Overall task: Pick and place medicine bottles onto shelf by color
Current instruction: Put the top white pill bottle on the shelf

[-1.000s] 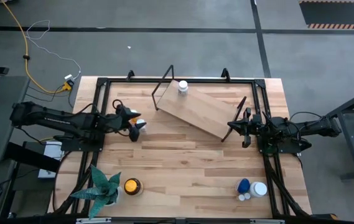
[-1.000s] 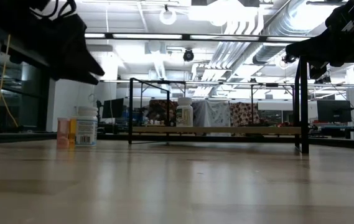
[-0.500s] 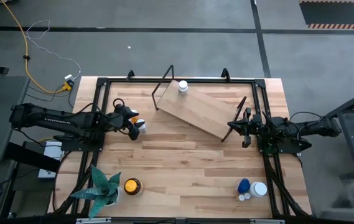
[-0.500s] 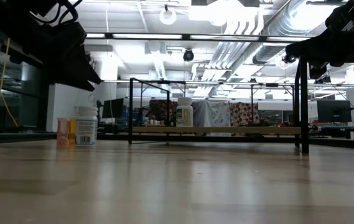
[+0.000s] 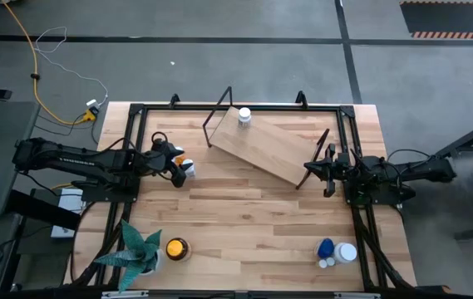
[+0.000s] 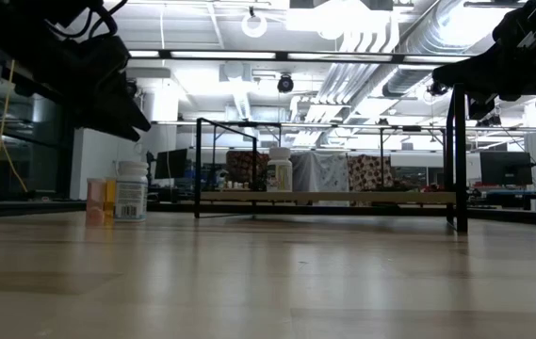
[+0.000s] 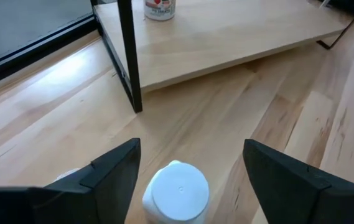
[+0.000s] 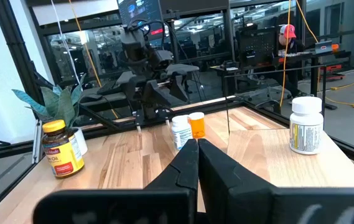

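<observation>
My left gripper [image 7: 191,147] is open and hovers above a white-capped bottle [image 7: 177,190], one finger on either side, touching nothing. In the high view this gripper [image 5: 176,170] is at the table's left, beside that white cap [image 5: 189,167] and an orange bottle [image 5: 179,160]. Both stand upright on the tabletop. The shelf [image 5: 261,146] lies slanted across the far middle, with one white bottle [image 5: 243,116] standing at its far-left end. My right gripper [image 5: 323,169] is shut and waits by the shelf's right end frame.
An amber bottle with a yellow cap [image 5: 175,248] stands beside a green plant [image 5: 136,249] at the near left. A blue bottle [image 5: 326,247], a white one [image 5: 346,252] and small ones [image 5: 326,262] cluster at the near right. Bare wood lies between them.
My left gripper has drawn back a little toward the table's left edge, staying open above the bottles. The bottles and the shelf have kept their places.
</observation>
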